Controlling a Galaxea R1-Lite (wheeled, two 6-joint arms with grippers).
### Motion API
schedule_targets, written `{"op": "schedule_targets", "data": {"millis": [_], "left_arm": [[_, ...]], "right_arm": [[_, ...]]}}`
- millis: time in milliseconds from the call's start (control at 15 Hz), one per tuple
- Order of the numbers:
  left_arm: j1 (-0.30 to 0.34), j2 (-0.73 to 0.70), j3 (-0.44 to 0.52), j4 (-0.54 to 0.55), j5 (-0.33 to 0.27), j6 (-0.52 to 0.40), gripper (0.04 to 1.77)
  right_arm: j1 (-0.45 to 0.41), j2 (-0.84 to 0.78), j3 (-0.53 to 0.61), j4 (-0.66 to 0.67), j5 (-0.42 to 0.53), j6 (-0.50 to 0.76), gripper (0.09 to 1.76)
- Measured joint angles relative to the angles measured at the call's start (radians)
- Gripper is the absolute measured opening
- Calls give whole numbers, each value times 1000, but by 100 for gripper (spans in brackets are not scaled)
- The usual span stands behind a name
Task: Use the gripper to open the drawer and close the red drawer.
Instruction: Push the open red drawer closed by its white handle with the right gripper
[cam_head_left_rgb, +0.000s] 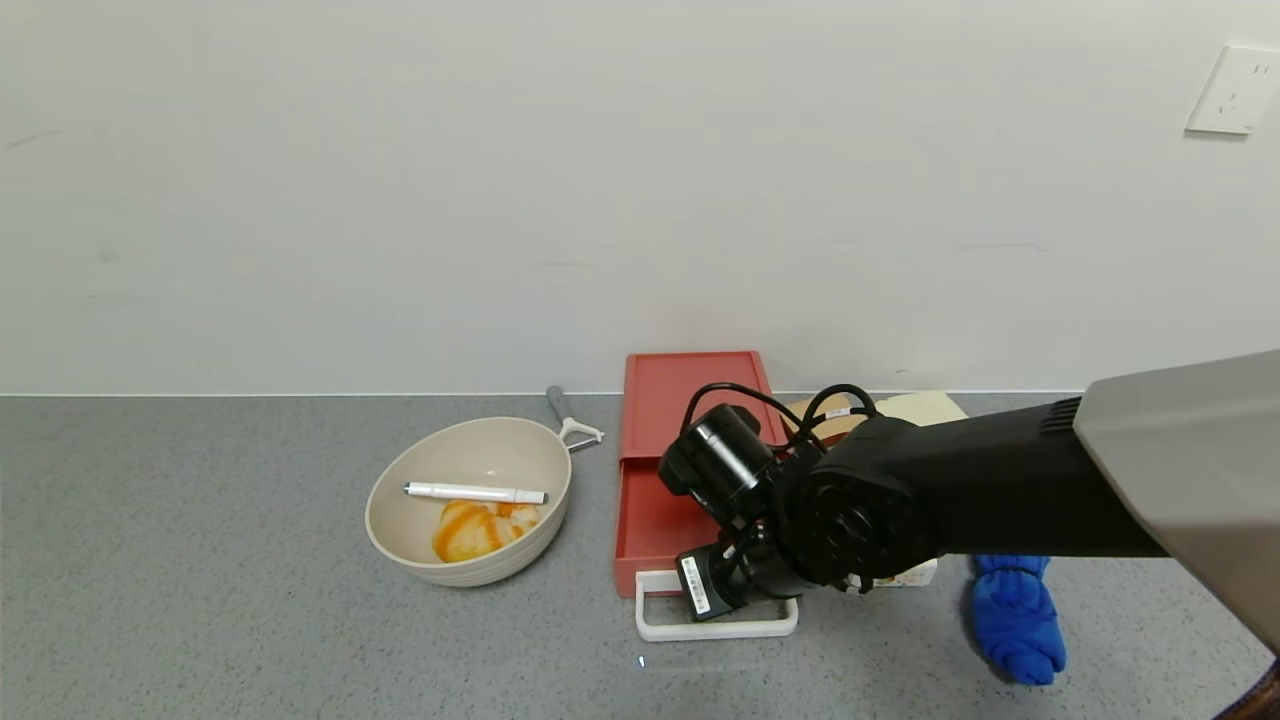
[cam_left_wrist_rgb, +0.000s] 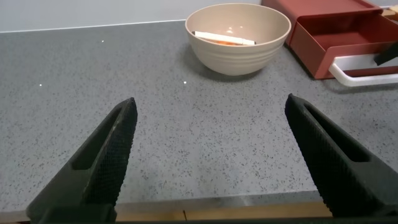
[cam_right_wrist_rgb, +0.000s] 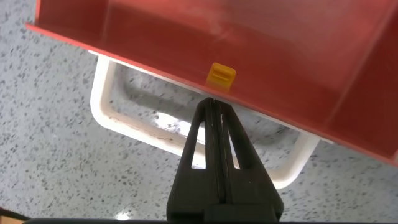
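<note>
**The claw is at the handle of the red drawer**

The red drawer (cam_head_left_rgb: 690, 440) sits on the grey table (cam_head_left_rgb: 200, 600), near the wall. Its long side runs from the wall toward the robot. The tray is slid out toward the robot, and you can see inside it. The white loop handle (cam_head_left_rgb: 715, 625) is at the front end.

The right gripper (cam_right_wrist_rgb: 216, 118) is right at that handle, with its tip inside the loop. Its two fingers are pressed together. They do not seem to be holding anything. The tip points at the tray's front wall, close to a small yellow tab (cam_right_wrist_rgb: 221, 75).

The left gripper (cam_left_wrist_rgb: 211, 162) hangs wide open over bare table, much farther away, with a beige bowl (cam_left_wrist_rgb: 239, 37) between it and the drawer.

I think the right arm will do the closing. It must push the tray straight back toward the wall
</note>
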Motion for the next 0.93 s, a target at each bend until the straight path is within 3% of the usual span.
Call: {"op": "schedule_targets", "data": {"millis": [933], "left_arm": [[0,0,0,0,0,0,172]], "right_arm": [[-70,89,-149,-44,2,-66,12]]}}
